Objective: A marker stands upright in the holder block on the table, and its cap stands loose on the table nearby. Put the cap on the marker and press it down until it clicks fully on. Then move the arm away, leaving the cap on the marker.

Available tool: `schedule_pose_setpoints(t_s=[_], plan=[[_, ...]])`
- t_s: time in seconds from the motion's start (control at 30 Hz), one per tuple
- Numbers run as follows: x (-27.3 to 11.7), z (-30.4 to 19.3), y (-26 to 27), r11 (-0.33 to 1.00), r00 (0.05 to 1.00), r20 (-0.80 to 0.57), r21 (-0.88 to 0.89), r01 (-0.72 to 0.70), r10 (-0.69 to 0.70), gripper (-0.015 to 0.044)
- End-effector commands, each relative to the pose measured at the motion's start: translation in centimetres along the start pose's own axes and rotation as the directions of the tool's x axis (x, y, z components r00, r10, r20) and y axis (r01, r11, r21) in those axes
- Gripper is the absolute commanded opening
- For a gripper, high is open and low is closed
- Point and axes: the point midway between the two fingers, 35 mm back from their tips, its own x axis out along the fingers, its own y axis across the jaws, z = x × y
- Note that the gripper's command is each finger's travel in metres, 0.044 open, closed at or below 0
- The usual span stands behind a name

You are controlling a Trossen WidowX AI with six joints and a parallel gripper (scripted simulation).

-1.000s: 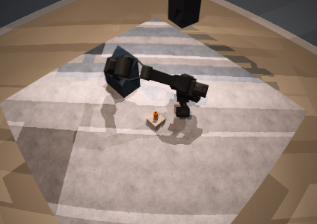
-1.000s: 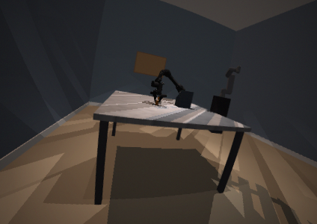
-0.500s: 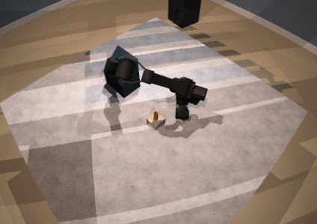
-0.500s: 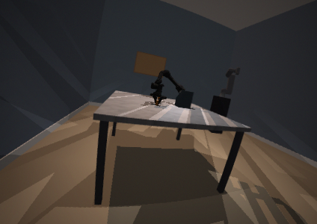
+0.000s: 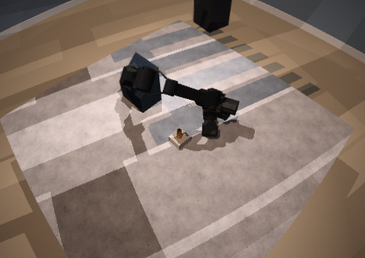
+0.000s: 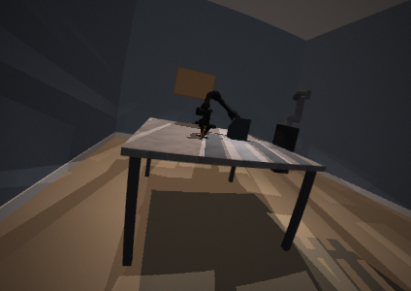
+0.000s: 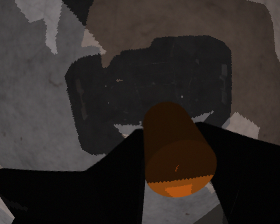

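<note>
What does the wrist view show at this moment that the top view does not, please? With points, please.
Only the wrist view shows the orange cap (image 7: 177, 162) between the two fingers of the claw (image 7: 169, 132) (image 5: 210, 131).

Only the top view shows the marker (image 5: 179, 132) upright in its holder block (image 5: 180, 141), and the arm's links (image 5: 185, 90).

Both show the claw and part of the table top (image 7: 30, 100) (image 5: 207, 189).
</note>
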Motion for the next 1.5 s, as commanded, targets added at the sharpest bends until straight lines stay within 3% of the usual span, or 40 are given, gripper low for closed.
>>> schedule_pose_setpoints(t_s=[0.0,0.47,1.47], plan=[[-1.2,0.4,-0.1,1.0,1.0,0.011,0.007,0.0,0.0,0.0],[-5.6,0.0,0.0,1.0,1.0,-0.002,-0.016,0.0,0.0,0.0],[-8.8,-5.7,-3.9,1.0,1.0,0.002,-0.016,-0.005,0.005,0.0]])
